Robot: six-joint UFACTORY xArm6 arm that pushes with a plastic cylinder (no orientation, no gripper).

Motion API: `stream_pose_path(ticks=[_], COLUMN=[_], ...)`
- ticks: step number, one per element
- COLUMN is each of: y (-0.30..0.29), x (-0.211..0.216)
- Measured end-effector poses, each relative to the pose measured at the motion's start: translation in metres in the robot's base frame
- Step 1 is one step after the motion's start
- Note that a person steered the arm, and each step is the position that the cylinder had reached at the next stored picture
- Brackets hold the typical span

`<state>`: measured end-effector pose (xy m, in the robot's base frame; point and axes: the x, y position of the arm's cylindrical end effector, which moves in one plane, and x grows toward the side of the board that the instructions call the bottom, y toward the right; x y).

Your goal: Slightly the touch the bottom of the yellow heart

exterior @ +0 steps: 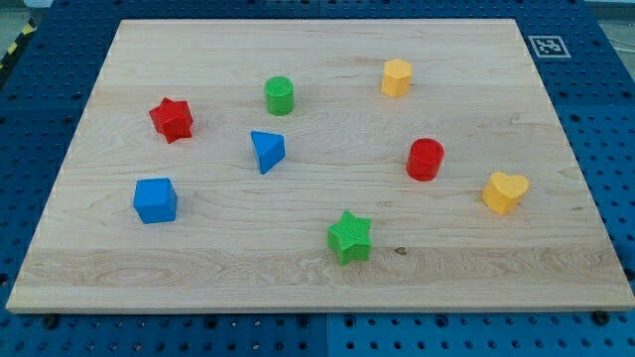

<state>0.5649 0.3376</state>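
Note:
The yellow heart [504, 191] lies near the right edge of the wooden board [317, 288], a little below mid-height. A red cylinder [425, 159] stands to its upper left, apart from it. My tip does not show anywhere in the camera view, so I cannot place it relative to the blocks.
A yellow hexagon block [396, 77] sits at the upper right, a green cylinder [279, 95] at upper centre, a red star [171, 119] at upper left, a blue triangle [266, 151] at centre left, a blue cube [155, 200] at lower left, a green star [349, 237] at lower centre.

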Motion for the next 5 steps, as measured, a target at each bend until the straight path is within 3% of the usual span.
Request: stream_pose_path(ticks=[3,5], y=[-0.102,-0.144], x=[0.006,-0.039])
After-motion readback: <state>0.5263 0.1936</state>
